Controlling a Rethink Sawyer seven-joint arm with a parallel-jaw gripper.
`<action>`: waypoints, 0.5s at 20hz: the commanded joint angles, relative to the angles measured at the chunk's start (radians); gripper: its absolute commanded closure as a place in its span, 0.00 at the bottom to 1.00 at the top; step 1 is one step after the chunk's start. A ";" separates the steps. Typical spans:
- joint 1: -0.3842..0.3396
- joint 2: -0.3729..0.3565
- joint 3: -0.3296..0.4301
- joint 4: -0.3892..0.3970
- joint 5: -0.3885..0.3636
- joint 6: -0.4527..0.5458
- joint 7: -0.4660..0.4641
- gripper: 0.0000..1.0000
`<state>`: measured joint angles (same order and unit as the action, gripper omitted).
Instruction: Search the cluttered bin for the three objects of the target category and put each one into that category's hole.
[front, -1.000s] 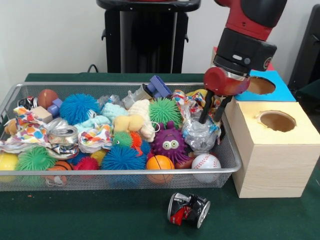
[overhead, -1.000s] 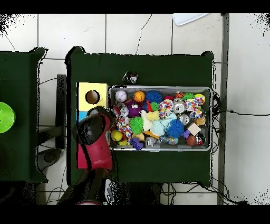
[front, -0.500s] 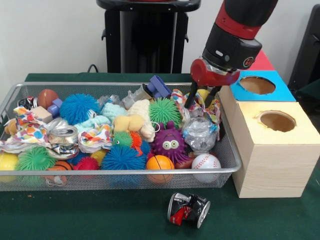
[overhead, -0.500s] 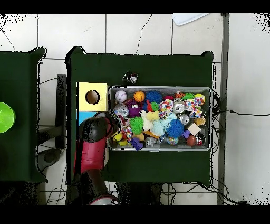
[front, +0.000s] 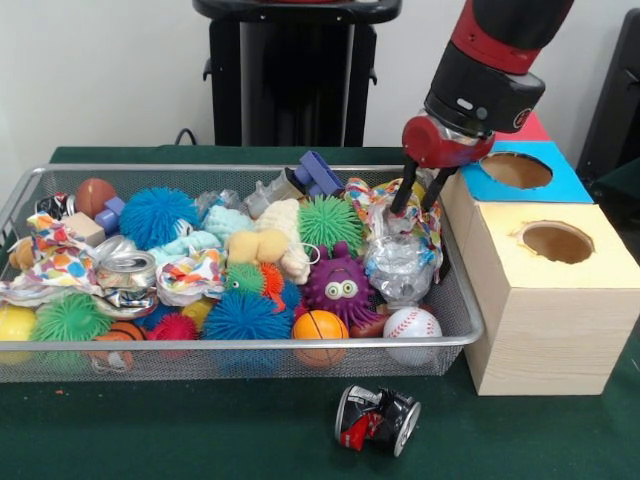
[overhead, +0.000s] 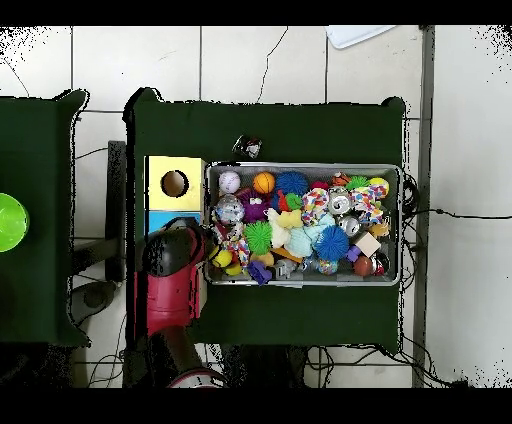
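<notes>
From the front, the end effector (front: 414, 201) hangs over the far right corner of the wire bin (front: 240, 350). Its two dark fingers (front: 400, 198) are slightly apart, with nothing clamped between them, and their tips sit just above a colourful patterned cloth (front: 400, 205). Directly below and nearer the camera lies a crumpled clear plastic bottle (front: 398, 266). Beside that, away from the boxes, sits a purple monster toy (front: 341, 287). A baseball (front: 412, 324) rests against the bin's front rim, with an orange ball (front: 320, 326) just beside it. On the other side of the end effector stand the wooden box (front: 550, 310) with its round hole (front: 555, 242) and, behind it, the blue-topped box (front: 520, 172) with a hole of its own. A crushed can (front: 377, 418) lies on the green surface (front: 150, 430), outside the bin and well in front of the end effector.

From overhead, the red arm (overhead: 172, 290) covers the end effector, so its fingers cannot be told here. It reaches the bin's (overhead: 304, 166) end next to the boxes, where the yellow-topped box (overhead: 175, 184) shows its hole.
</notes>
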<state>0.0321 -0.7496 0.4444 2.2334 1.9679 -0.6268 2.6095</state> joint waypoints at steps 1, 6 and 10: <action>-0.017 0.017 0.057 0.049 -0.063 0.021 -0.169 0.00; 0.014 0.039 -0.040 0.021 -0.278 0.033 -0.114 0.00; 0.024 0.050 -0.089 0.004 -0.398 0.025 -0.074 0.00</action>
<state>0.0413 -0.7377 0.3866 2.2594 1.6929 -0.6264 2.6095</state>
